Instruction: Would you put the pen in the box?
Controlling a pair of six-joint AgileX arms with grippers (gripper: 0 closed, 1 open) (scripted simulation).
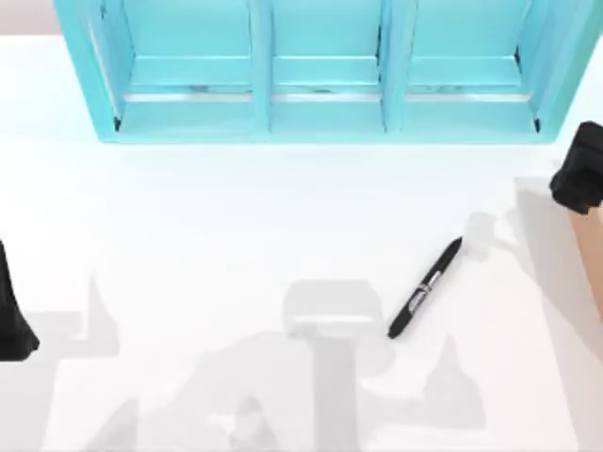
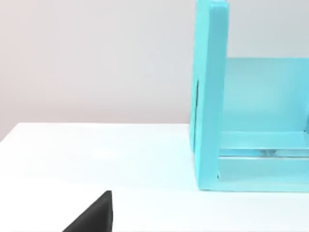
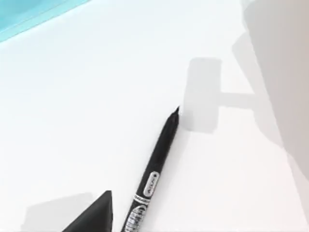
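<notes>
Pen (image 1: 425, 288) lay flat and untouched on the white worktop (image 1: 236, 235), right of centre and well in front of the turquoise cabinet (image 1: 320, 71). Its long axis ran on a diagonal, one end toward the near middle of the worktop, the other toward the far right; the far-right end was the writing tip. The silver band sat about mid-length.

The box (image 1: 594, 250) showed as a sliver of light brown at the right edge, with the right tool (image 1: 579, 169) a dark shape just beyond it. Whether that tool was parted or clenched could not be told; it held nothing. The right wrist view looked down on the pen from close by.

The left tool (image 1: 11, 311) was parked at the left edge, its state likewise impossible to tell.

By my judgement the reach was the step in hand, with no grasp yet made. The next move would call for bringing the right tool over the band and turning it across the diagonal.
</notes>
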